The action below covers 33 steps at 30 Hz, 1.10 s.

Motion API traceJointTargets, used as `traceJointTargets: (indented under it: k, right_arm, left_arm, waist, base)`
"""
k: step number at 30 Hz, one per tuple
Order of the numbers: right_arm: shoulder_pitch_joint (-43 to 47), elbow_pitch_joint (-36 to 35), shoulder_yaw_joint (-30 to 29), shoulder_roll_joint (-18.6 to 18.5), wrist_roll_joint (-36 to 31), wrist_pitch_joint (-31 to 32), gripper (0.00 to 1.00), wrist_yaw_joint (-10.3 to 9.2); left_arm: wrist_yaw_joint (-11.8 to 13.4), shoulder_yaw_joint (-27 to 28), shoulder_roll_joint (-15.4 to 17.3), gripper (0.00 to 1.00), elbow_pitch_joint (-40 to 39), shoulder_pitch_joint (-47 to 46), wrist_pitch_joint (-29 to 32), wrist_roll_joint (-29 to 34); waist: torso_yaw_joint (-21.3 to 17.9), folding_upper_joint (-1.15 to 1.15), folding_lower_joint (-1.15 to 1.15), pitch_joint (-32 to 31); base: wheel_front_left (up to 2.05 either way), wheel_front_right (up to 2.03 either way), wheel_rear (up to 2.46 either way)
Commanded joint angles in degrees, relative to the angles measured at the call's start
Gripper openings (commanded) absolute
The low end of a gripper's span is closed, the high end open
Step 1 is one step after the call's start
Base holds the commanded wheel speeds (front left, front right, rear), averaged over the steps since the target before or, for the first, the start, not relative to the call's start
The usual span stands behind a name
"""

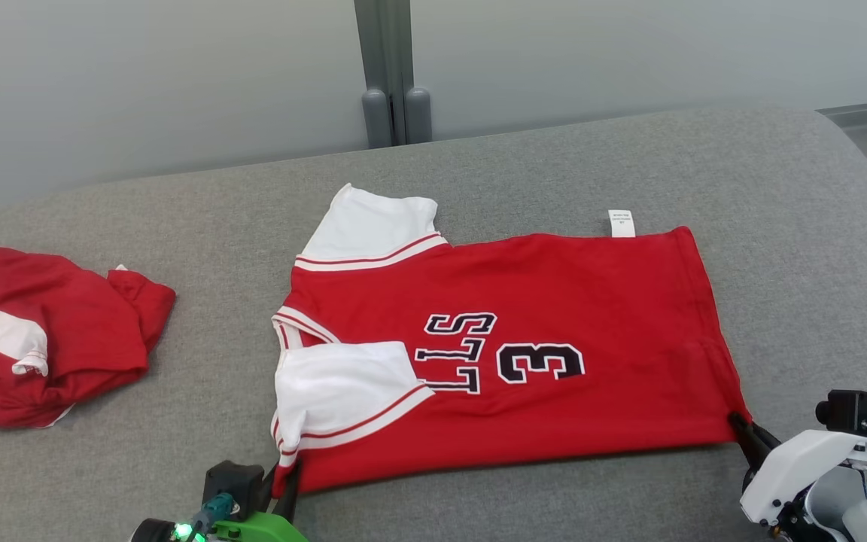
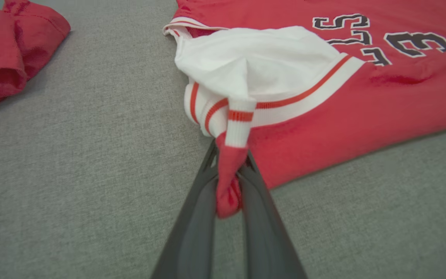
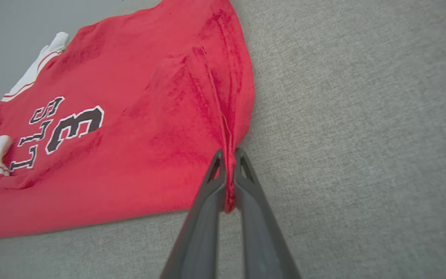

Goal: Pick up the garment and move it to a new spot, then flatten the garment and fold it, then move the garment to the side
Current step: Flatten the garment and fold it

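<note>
Head view: red jersey [image 1: 554, 301] lies flat mid-bench [image 1: 629, 165]; soft knit, white sleeves with red-striped cuffs; near sleeve [image 1: 343, 384] folded over, hiding part of the black lettering [image 1: 456, 354]; left end effector [image 1: 287, 474] pinches the sleeve-side corner, right end effector [image 1: 742, 429] pinches the hem corner; both arms cropped; crumpled red-white garment [image 1: 50, 339] well apart, left.

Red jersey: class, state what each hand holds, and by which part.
Both hold the red jersey: the left hand pinches its near corner beside the white sleeve, the right hand its near hem corner.
</note>
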Motion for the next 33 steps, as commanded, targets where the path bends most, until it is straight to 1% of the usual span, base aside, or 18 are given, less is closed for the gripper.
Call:
traceJointTargets:
  k: [1,2,3,4,5,8,12,15,19,20,21,23,25,27,28,30,31,33]
  right_arm:
    - [0.7,-0.2,-0.8,-0.7,-0.8,-0.2,0.73,-0.10]
    - [0.9,-0.2,-1.4,-0.3,-1.2,-0.5,1.00,-0.10]
    - [0.8,-0.5,-1.9,0.0,-1.7,-1.0,1.00,-0.10]
    - [0.4,-1.1,-2.5,0.3,-2.3,-2.0,1.00,-0.05]
    - [-0.1,-1.6,-3.3,0.5,-2.8,-3.3,1.00,-0.05]
    - [-1.6,-3.6,-5.8,1.0,-5.8,-8.5,1.00,-0.05]
    - [-3.5,-6.5,-7.8,2.1,-10.0,-13.0,1.00,-0.05]
    - [-5.0,-8.1,-9.7,3.5,-13.2,-14.3,1.00,-0.05]
    - [-8.0,-9.3,-10.8,5.0,-17.1,-14.5,1.00,-0.05]
    - [-9.1,-9.4,-11.3,5.3,-18.1,-14.3,1.00,-0.05]
    - [-11.3,-9.1,-12.3,6.0,-20.2,-13.8,1.00,-0.05]
    - [-13.9,-9.2,-12.7,6.8,-22.0,-13.3,1.00,-0.05]
    - [-16.6,-9.5,-12.7,7.4,-23.2,-12.9,1.00,-0.05]
    - [-19.1,-9.9,-12.1,7.7,-24.1,-12.5,1.00,-0.05]
    - [-20.4,-10.2,-11.7,7.8,-24.3,-12.3,1.00,-0.05]
    - [-23.3,-10.7,-10.5,8.1,-24.6,-11.8,1.00,-0.05]
    - [-24.8,-10.9,-10.1,8.1,-24.4,-11.8,1.00,-0.05]
    - [-27.1,-10.8,-9.4,8.0,-24.1,-11.9,1.00,-0.05]
  left_arm:
    - [-0.1,-0.2,0.6,0.00,-0.6,1.0,0.6,0.1]
    - [0.3,-0.1,0.5,0.00,-0.9,1.3,1.2,-0.2]
    - [0.5,-0.1,0.5,0.32,-1.1,1.6,1.7,-0.4]
    - [1.0,0.0,0.4,0.69,-1.6,1.6,1.7,-0.3]
    - [1.4,0.2,0.4,1.00,-2.1,1.4,1.4,-0.2]
    - [3.1,1.1,0.2,1.00,-3.8,-0.2,-0.6,0.1]
    - [4.2,1.8,0.2,1.00,-6.8,-3.7,-5.4,1.0]
    - [4.4,2.1,0.2,1.00,-8.4,-7.0,-7.1,1.3]
    - [3.3,1.6,1.0,1.00,-8.9,-13.4,-5.8,1.9]
    - [2.6,1.0,1.4,1.00,-8.5,-15.5,-4.6,2.2]
    - [0.7,-0.6,2.7,1.00,-6.9,-19.9,-0.5,3.3]
    - [-0.6,-1.4,3.9,1.00,-5.4,-25.1,3.4,4.1]
    - [-2.1,-2.2,4.1,1.00,-3.4,-30.3,7.3,3.0]
    - [-3.1,-3.3,5.2,1.00,-1.5,-35.6,11.4,1.8]
    - [-3.4,-3.9,5.8,1.00,-0.8,-38.4,13.0,0.9]
    - [-3.8,-6.5,6.6,1.00,0.8,-43.9,17.4,-3.0]
    - [-3.9,-8.8,7.7,1.00,1.5,-46.9,20.5,-6.1]
    - [-3.8,-12.3,11.2,1.00,2.5,-52.5,25.0,-10.3]
  waist:
    - [0.0,0.00,0.00,0.0]
    - [0.0,0.00,0.00,0.0]
    - [-0.1,0.00,0.00,0.0]
    - [-0.1,0.00,0.00,0.1]
    - [-0.2,0.00,0.00,0.2]
    - [-0.3,0.00,0.00,1.2]
    - [-0.4,0.00,0.00,3.1]
    - [-0.8,0.00,0.00,5.1]
    - [-1.8,0.00,0.00,8.9]
    - [-2.1,0.00,0.00,10.2]
    - [-2.8,0.00,0.00,12.5]
    - [-3.7,0.00,0.00,15.0]
    - [-4.6,0.00,0.00,17.2]
    - [-5.7,0.00,0.00,19.4]
    - [-6.2,0.00,0.00,20.4]
    - [-7.5,0.00,0.00,22.7]
    - [-8.3,0.00,0.00,23.8]
    - [-9.5,0.00,0.00,25.6]
  base:
    - [0.00,0.00,0.00]
    - [0.00,0.00,0.00]
    - [0.00,0.00,0.00]
    - [0.00,0.00,0.00]
    - [0.00,0.00,0.00]
    - [0.00,0.00,0.00]
    - [0.00,0.00,0.00]
    - [0.00,0.00,0.00]
    - [0.00,0.00,0.00]
    - [0.00,0.00,0.00]
    - [0.00,0.00,0.00]
    - [0.00,0.00,0.00]
    - [0.00,0.00,0.00]
    - [0.00,0.00,0.00]
    - [0.00,0.00,0.00]
    - [0.00,0.00,0.00]
    - [0.00,0.00,0.00]
    - [0.00,0.00,0.00]
